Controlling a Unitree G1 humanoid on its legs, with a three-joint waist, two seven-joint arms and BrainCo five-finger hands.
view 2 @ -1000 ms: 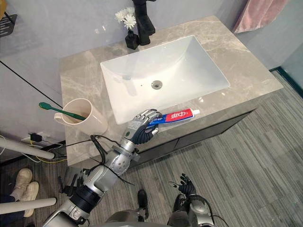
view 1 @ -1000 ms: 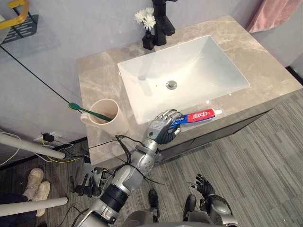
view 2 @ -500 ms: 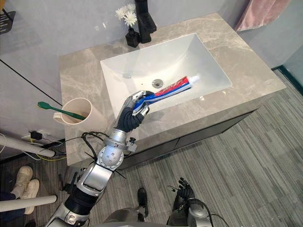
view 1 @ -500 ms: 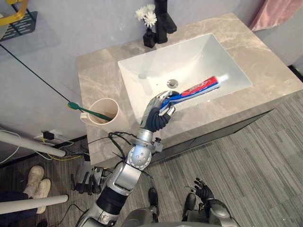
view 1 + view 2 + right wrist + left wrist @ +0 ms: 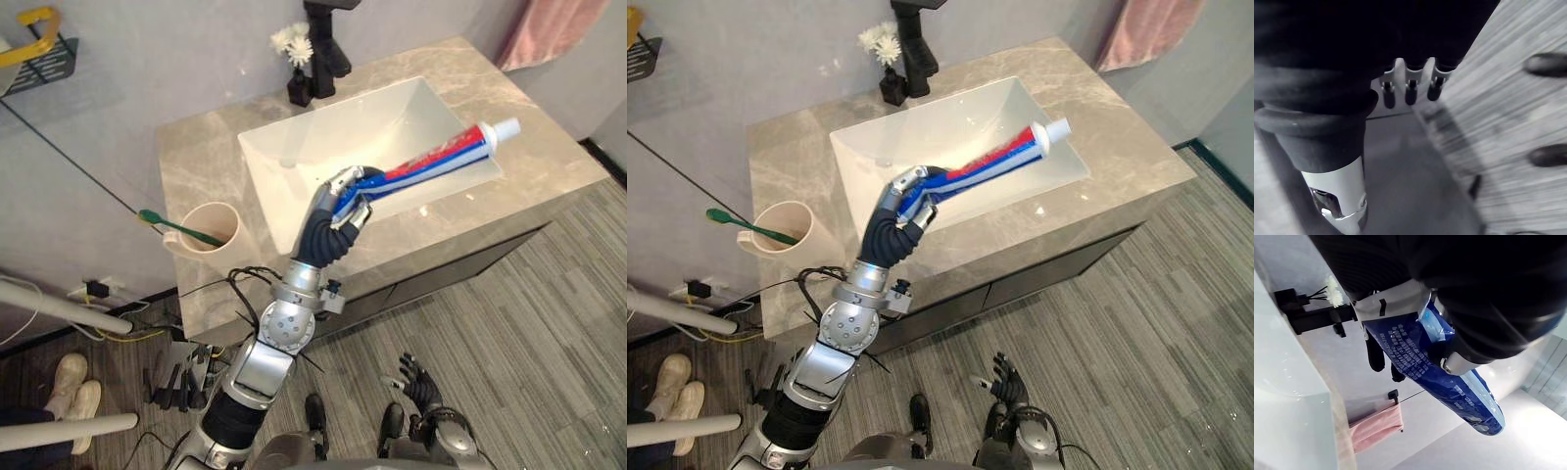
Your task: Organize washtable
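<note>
"Toothpaste tube (image 5: 441,159): where is it?"

"Taking it left to right. The cup (image 5: 209,237) is at the left of the countertop (image 5: 191,162), with a green toothbrush (image 5: 181,228) leaning out over its left rim. Next is my left hand (image 5: 338,203), raised above the front of the sink (image 5: 284,162). The tube is in that hand, clear of the counter and touching nothing else."

"Grip?"

"Fingers (image 5: 1375,357) are pressed against the tail end and the thumb is clamped on the other face. It's a pinch, not a full wrap."

"Which way does it lie?"

"Long axis runs from my fist up and to the right. The white cap (image 5: 506,127) is the far end, out over the right side of the basin. So the cap points away from the cup and the tail sits nearest it."

"And the right hand?"

"My right hand (image 5: 421,380) is low down near the floor, well apart from the counter. Its fingers are loose and spread, and it holds nothing."

"Next move?"

"A judgement only: the cup looks like the place for it. It lies to the left of my fist, and the left hand is much the nearer. The tube would need swinging from slanted towards upright to drop in. The toothbrush handle crosses the cup mouth, so the tube could snag there."
</note>
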